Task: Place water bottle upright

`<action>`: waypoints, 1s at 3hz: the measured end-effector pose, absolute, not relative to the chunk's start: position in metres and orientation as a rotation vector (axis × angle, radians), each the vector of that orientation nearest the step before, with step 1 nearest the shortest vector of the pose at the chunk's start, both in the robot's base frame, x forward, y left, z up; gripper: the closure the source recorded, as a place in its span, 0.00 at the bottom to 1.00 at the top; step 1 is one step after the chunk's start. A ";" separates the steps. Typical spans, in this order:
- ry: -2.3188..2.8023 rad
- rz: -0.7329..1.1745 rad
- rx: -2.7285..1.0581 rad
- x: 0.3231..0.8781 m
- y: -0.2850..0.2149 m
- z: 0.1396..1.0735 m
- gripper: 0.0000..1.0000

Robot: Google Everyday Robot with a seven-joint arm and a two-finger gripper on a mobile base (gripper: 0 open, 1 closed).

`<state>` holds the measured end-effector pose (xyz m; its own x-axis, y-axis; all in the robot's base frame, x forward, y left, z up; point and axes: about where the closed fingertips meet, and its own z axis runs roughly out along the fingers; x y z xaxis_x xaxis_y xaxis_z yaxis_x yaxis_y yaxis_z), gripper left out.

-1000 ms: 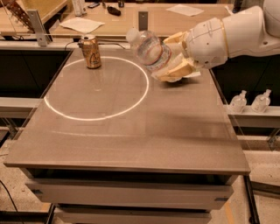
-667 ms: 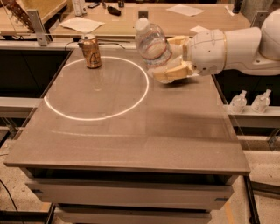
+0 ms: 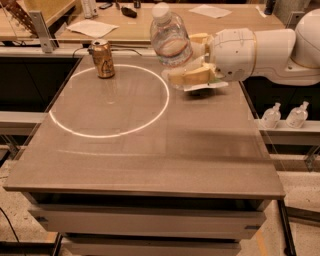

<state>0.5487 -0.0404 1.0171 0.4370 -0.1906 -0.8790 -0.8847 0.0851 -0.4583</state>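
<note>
A grey-brown table (image 3: 150,160) is filling most of the view, with a thin white ring (image 3: 109,100) lying across its left and middle part. Behind it a wooden desk (image 3: 130,30) is running the width of the room, carrying two sheets of paper, one at the left (image 3: 91,27) and one further right (image 3: 210,10).

At the ring's far left edge one gold-brown soda can (image 3: 102,59) is standing upright on the table. To its right, over the ring's far right edge, one water bottle (image 3: 170,37) is being held with its white cap up, leaning slightly to the left. Its base is partly hidden behind the lower finger, and it is looking raised off the tabletop.

The gripper (image 3: 186,59) is clamping the bottle's lower body between its two tan fingers (image 3: 192,76), one above and one below. The white arm (image 3: 265,47) is reaching in level from the right edge, with its shadow falling on the table under the gripper.

Right of the table, two small pale pump-top bottles (image 3: 271,116) are standing side by side on a low shelf (image 3: 285,127).
</note>
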 end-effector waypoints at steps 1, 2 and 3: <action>1.132 0.801 -1.286 0.548 -0.040 1.002 1.00; 1.206 0.898 -1.092 0.548 -0.042 0.981 1.00; 1.207 0.911 -0.999 0.544 -0.043 0.956 1.00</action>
<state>0.5439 -0.0434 0.9561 0.1373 0.0331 -0.9900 -0.9431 0.3099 -0.1204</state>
